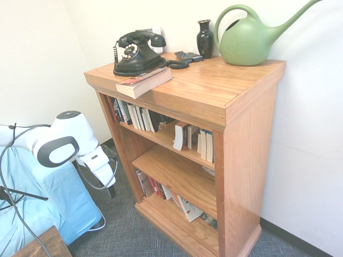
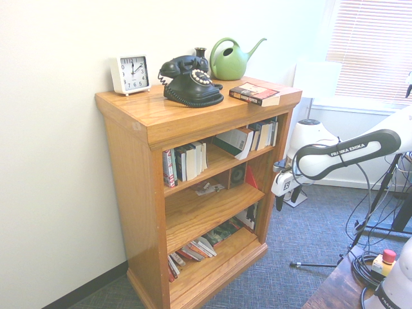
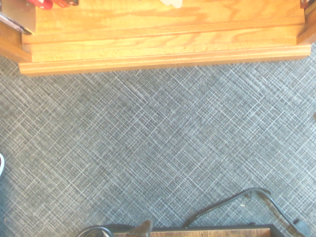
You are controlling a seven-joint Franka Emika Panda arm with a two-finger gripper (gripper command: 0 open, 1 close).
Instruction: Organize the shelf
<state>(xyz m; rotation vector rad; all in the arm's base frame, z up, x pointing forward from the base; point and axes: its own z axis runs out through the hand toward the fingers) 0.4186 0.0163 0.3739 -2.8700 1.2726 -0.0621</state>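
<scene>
The shelf [image 1: 252, 139] [image 2: 129, 174] is a low orange-brown bookcase with three tiers. Upright books [image 1: 136, 115] fill the far end of its top tier, and others lean loosely [image 1: 182, 136] [image 2: 235, 140]. Small loose items [image 2: 209, 188] lie on the middle tier. Toppled books [image 1: 185, 206] [image 2: 193, 250] lie on the bottom tier. A paperback [image 1: 143, 81] [image 2: 255, 94] lies flat on the top board. My gripper [image 1: 111, 190] [image 2: 286, 201] hangs open and empty, pointing down over the carpet in front of the shelf. In the wrist view only the shelf's base [image 3: 163, 44] shows.
The top board holds a black rotary phone [image 1: 136, 53] [image 2: 190, 80], a white clock [image 2: 131, 73], a dark vase [image 1: 204, 38], a remote [image 1: 187, 55] and a green watering can [image 1: 246, 40] [image 2: 228, 59]. A blue cloth [image 1: 53, 203] and a wooden table corner [image 2: 335, 290] are nearby.
</scene>
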